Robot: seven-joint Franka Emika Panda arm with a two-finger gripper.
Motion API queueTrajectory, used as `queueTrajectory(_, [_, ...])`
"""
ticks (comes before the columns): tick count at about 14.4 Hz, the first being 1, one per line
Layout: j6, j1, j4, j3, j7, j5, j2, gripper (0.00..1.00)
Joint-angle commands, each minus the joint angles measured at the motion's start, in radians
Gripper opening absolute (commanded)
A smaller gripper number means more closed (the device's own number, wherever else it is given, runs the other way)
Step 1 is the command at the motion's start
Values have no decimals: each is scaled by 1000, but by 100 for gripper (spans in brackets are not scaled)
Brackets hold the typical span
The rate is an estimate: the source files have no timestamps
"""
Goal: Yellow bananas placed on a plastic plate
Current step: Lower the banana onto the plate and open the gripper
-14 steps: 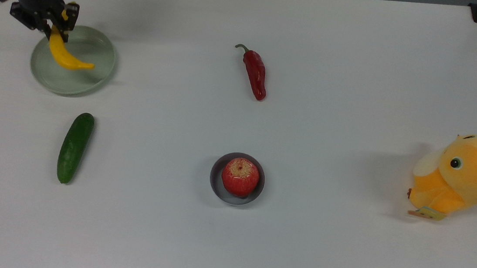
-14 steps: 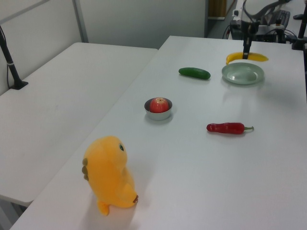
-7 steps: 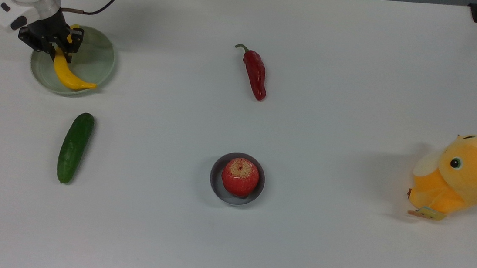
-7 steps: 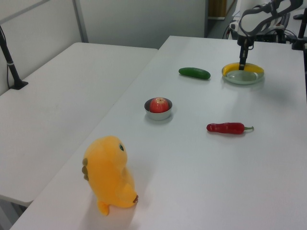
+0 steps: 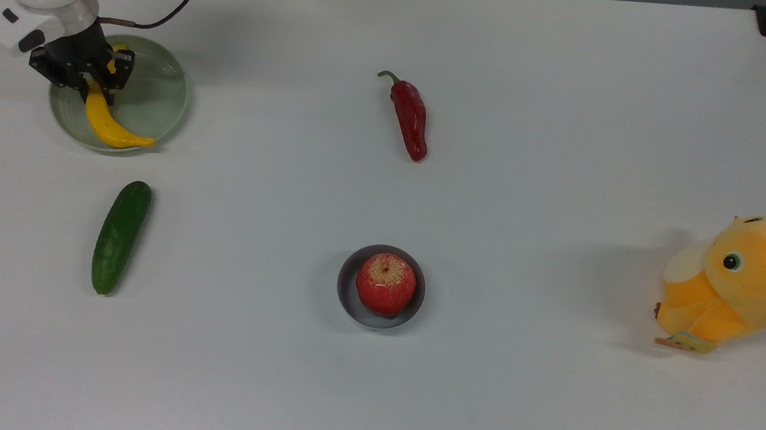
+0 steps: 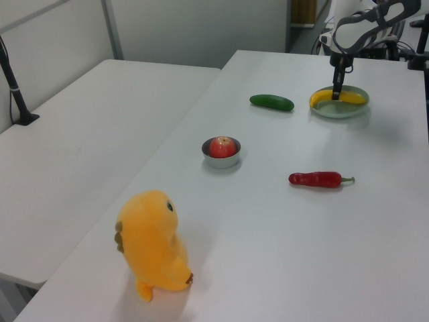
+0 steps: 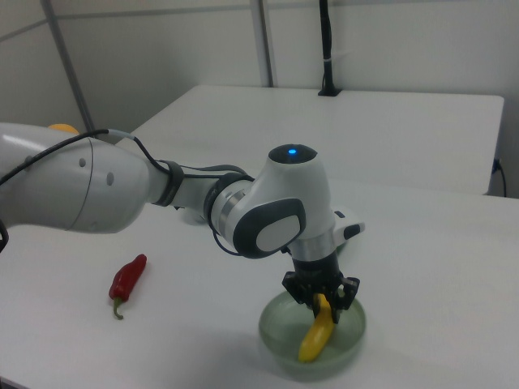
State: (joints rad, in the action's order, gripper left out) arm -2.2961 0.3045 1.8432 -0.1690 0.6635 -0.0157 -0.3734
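Note:
The yellow banana [image 5: 107, 126] lies in the pale green plate [image 5: 155, 95] at the top view's far left, its pointed tip reaching the plate's near rim. My gripper [image 5: 95, 85] stands over the banana's middle, starting to open, with a finger on either side. In the left view the banana [image 6: 322, 98] curves along the plate [image 6: 348, 111], and the gripper [image 6: 336, 94] comes straight down onto it. The right view has the gripper [image 7: 323, 310] at the middle of the banana [image 7: 312, 340] low inside the plate [image 7: 272, 328].
A dark green cucumber [image 5: 119, 237] lies below the plate in the top view. A red chilli pepper [image 5: 410, 117] is mid-table, and a red apple [image 5: 385, 283] sits in a small grey dish [image 5: 345, 289]. An orange plush toy [image 5: 742, 281] stands at the far right.
The gripper came down with the banana from above the plate until the fruit lay in it. Over the last half second it has hardly moved.

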Motion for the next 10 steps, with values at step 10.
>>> queueTrajectory(10, [-10, -13, 21, -12, 2, -3, 19, 100])
